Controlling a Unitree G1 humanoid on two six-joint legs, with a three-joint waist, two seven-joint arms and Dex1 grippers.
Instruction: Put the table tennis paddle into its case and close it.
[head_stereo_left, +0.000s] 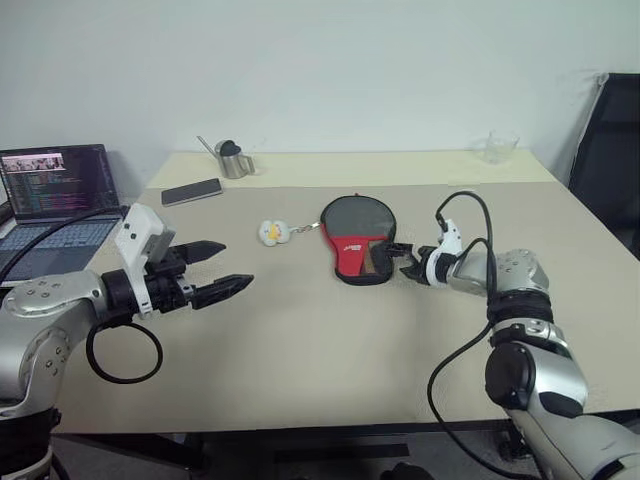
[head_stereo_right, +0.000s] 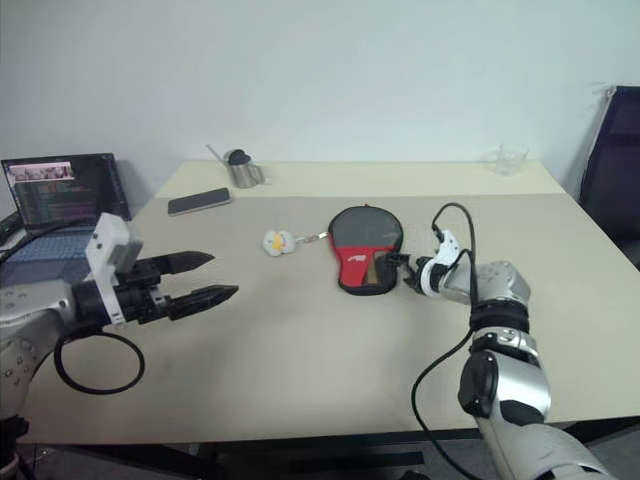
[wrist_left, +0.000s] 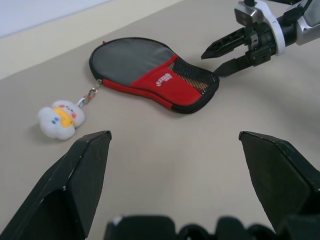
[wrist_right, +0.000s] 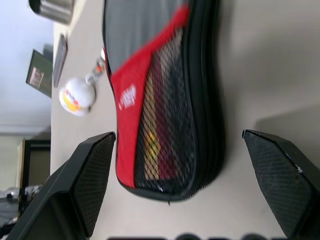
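Observation:
The case (head_stereo_left: 355, 228) lies flat in the middle of the table, grey and red on top, with a black mesh pocket at its narrow end. Its two halves lie together. The paddle is hidden, though something red and yellowish shows through the mesh (wrist_right: 157, 150). My right gripper (head_stereo_left: 400, 258) hovers open just right of the narrow end, pointing at it, with nothing between its fingers. My left gripper (head_stereo_left: 236, 265) is open and empty over the table, well to the left of the case. A white-and-yellow plush charm (head_stereo_left: 270, 232) hangs on a chain from the case's round end.
A black phone (head_stereo_left: 191, 191) and a metal cup (head_stereo_left: 234, 160) sit at the back left. An open laptop (head_stereo_left: 55, 200) stands beyond the table's left edge. At the back right is a clear glass (head_stereo_left: 498, 148), with a black chair (head_stereo_left: 610, 160) past the right edge.

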